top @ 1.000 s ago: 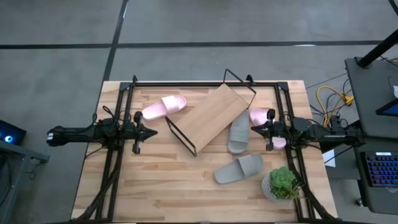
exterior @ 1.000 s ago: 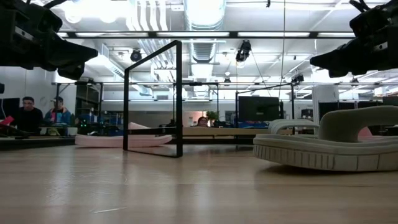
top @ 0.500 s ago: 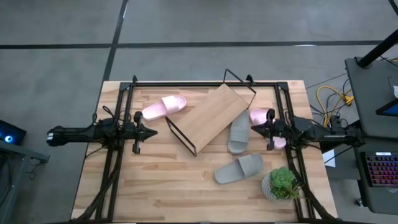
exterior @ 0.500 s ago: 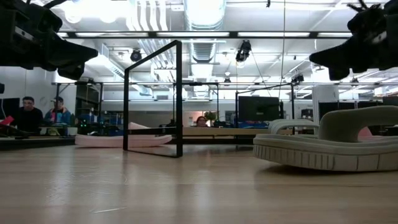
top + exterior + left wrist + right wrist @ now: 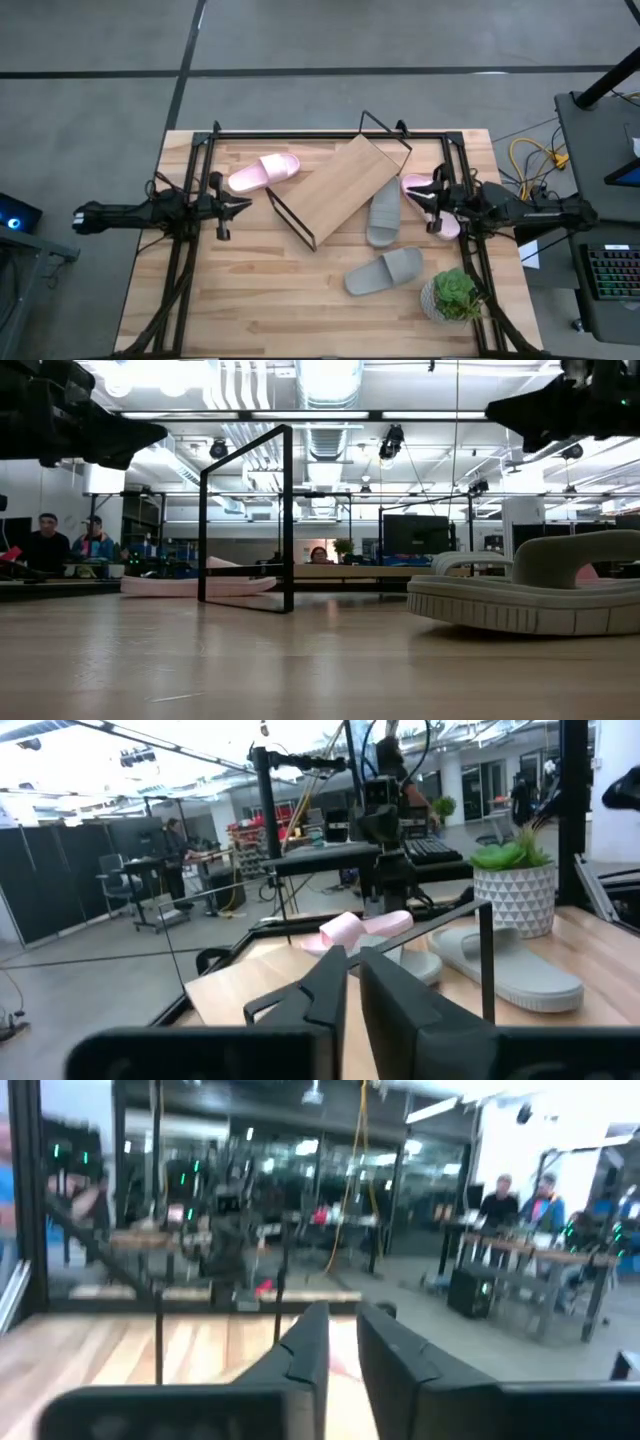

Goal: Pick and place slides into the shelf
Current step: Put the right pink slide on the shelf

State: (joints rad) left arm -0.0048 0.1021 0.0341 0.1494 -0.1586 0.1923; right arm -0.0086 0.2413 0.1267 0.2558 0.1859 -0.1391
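The shelf [image 5: 335, 190] is a light-wood board on a black wire frame [image 5: 245, 520], standing askew at mid-table. One pink slide [image 5: 263, 172] lies flat on the table to the shelf's left. The other pink slide [image 5: 418, 185] lies to the shelf's right, partly under my right arm. A grey slide [image 5: 384, 212] lies against the board's right edge, and a second grey slide [image 5: 385, 271] lies nearer the near edge. My left gripper [image 5: 240, 203] hovers shut left of the shelf. My right gripper [image 5: 408, 195] hovers slightly open above the right pink slide.
A potted plant in a white pot [image 5: 455, 295] stands at the table's near right corner. Black frame rails [image 5: 195, 180] run along the table's left, far and right sides. Bare tabletop [image 5: 260, 290] lies near the left arm. People sit in the room beyond the table.
Both grippers have risen a little above the table. The right gripper has also swung slightly toward the far edge, over the right pink slide. The left gripper has shifted slightly toward the far edge. No slide has moved, and the shelf has stayed in place.
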